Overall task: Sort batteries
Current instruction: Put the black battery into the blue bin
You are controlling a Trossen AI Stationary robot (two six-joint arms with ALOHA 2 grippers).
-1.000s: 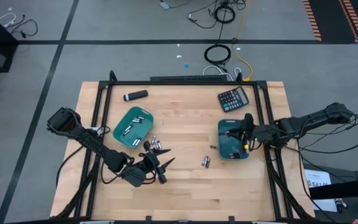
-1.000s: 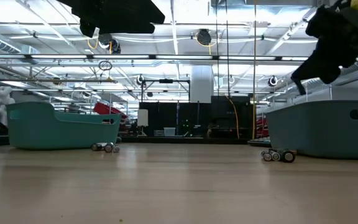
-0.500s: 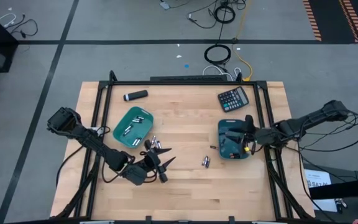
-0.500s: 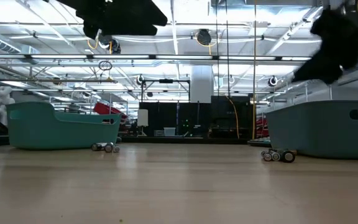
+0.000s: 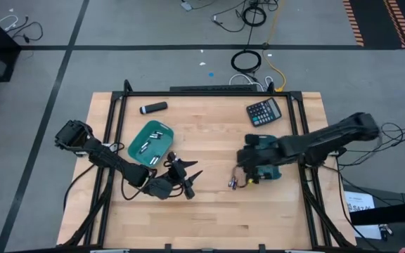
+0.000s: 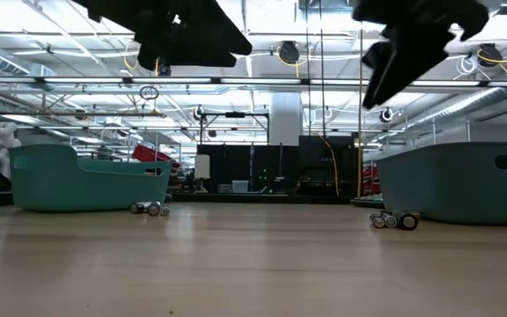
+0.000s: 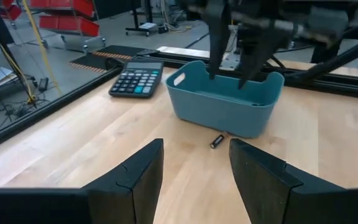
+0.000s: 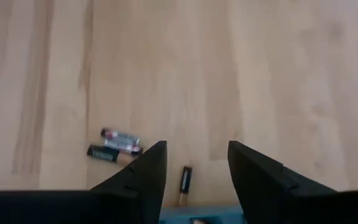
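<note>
Two teal trays stand on the wooden table. The left tray (image 5: 151,143) holds several batteries, and the right tray (image 5: 266,160) stands to the right. Loose batteries lie beside the left tray (image 5: 176,163) and left of the right tray (image 5: 232,183), (image 8: 114,147). One single battery (image 8: 185,177) lies by the right tray's wall. My right gripper (image 5: 243,176), (image 8: 194,149) hangs open above these right-hand batteries and holds nothing. My left gripper (image 5: 192,183), (image 7: 196,144) is open and empty near the table's middle front, pointing toward the right tray (image 7: 225,99).
A black calculator (image 5: 264,111) lies at the far right and a black marker-like cylinder (image 5: 153,107) at the far left. A black frame (image 5: 209,92) rims the table. Bare wood stretches between the trays and along the near edge.
My right gripper has left its place over the right tray and gone toward the table's left and near edge. It now hangs over the loose batteries beside that tray. My left gripper has shifted a little toward the right and far edge.
</note>
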